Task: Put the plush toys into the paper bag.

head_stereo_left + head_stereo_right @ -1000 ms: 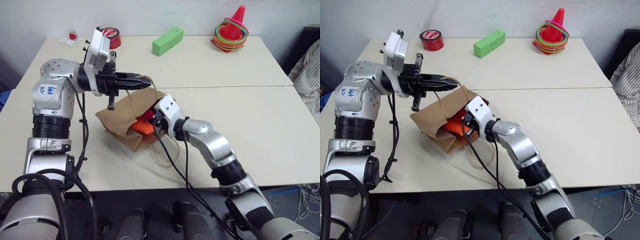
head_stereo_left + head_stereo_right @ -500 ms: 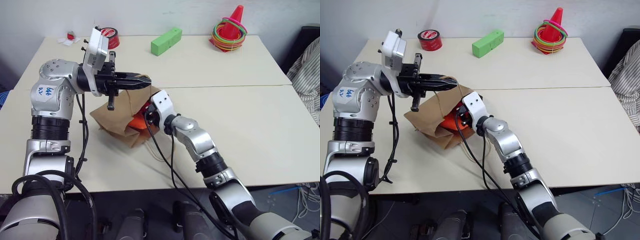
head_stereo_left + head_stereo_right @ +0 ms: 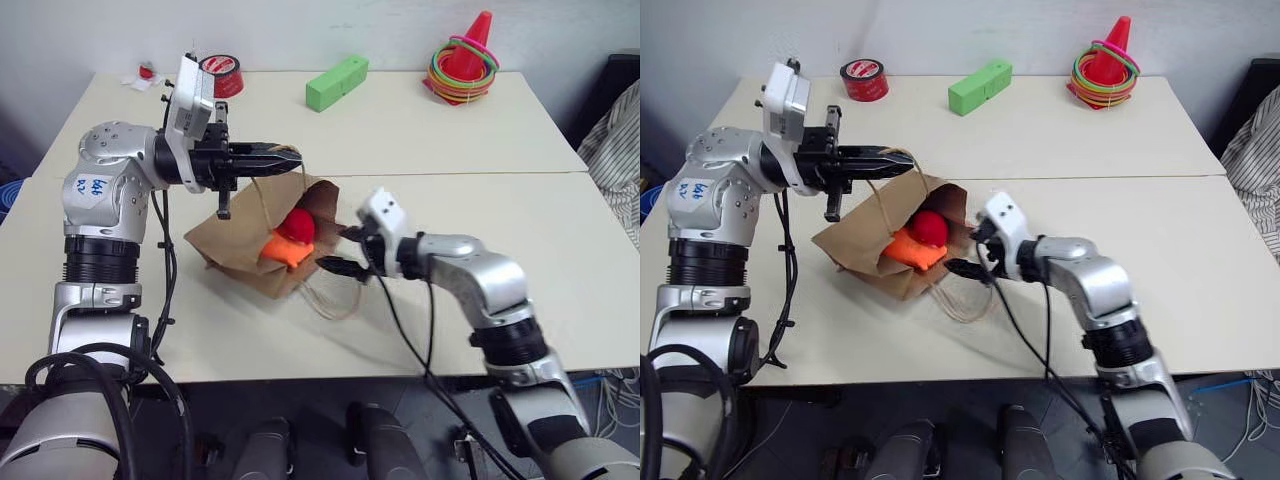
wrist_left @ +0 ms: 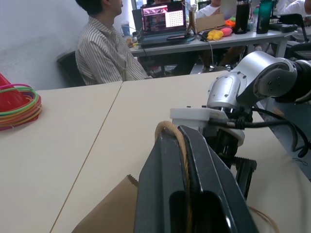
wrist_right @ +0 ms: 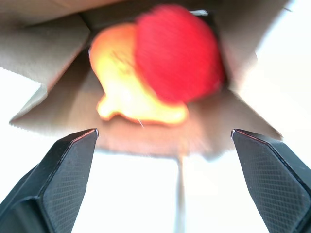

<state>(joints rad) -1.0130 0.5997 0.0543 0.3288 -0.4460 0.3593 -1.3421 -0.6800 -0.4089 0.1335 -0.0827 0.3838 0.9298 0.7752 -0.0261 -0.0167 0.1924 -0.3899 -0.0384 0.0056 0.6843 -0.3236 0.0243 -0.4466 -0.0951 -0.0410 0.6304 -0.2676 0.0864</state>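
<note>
The brown paper bag point(image 3: 228, 238) lies on the table with its mouth facing right. My left gripper point(image 3: 289, 158) is shut on one cord handle point(image 4: 168, 128) and holds the bag's upper edge up. Both plush toys rest just inside the mouth: the orange fish-like one point(image 3: 281, 250) below, the round red one point(image 3: 298, 226) on top of it. They also appear in the right wrist view as the red toy point(image 5: 177, 53) and the orange toy point(image 5: 121, 85). My right gripper point(image 3: 341, 250) stands open and empty a short way right of the mouth, pointing at it.
The bag's second handle point(image 3: 332, 303) lies loose on the table below my right gripper. At the back stand a red tape roll point(image 3: 222, 72), a green block point(image 3: 336, 81) and a red cone with coloured rings point(image 3: 464, 60). A seated person point(image 4: 107, 51) is across the room.
My right gripper has opened and drawn back to the right out of the bag's mouth, leaving the red toy inside on the orange one. My left gripper has stayed put.
</note>
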